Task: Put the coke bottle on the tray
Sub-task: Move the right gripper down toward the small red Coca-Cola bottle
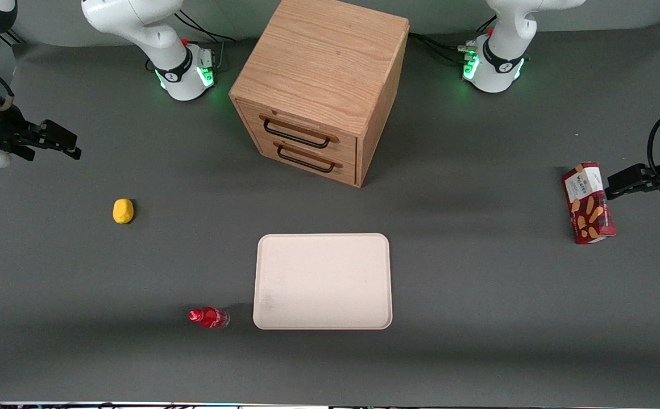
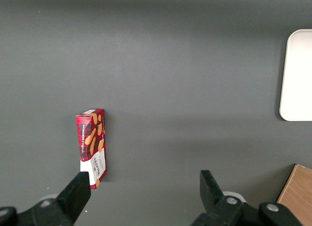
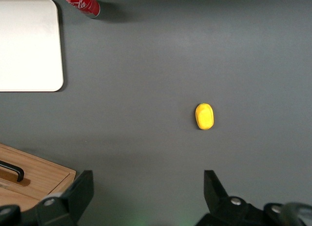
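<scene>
The coke bottle [image 1: 209, 317], tiny, clear, with a red cap and red label, stands upright on the grey table beside the tray's near corner; it also shows in the right wrist view [image 3: 81, 3]. The pale cream-pink tray [image 1: 323, 282] lies flat and bare in the middle of the table, nearer the front camera than the wooden cabinet; part of it shows in the right wrist view [image 3: 29, 45]. My right gripper [image 1: 59, 142] is open and empty, raised at the working arm's end of the table, well away from the bottle; its fingers [image 3: 213, 187] are wide apart.
A wooden drawer cabinet [image 1: 321, 85] with two black handles stands farther from the front camera than the tray. A yellow lump [image 1: 123, 211] lies toward the working arm's end. A red snack box [image 1: 588, 203] lies toward the parked arm's end.
</scene>
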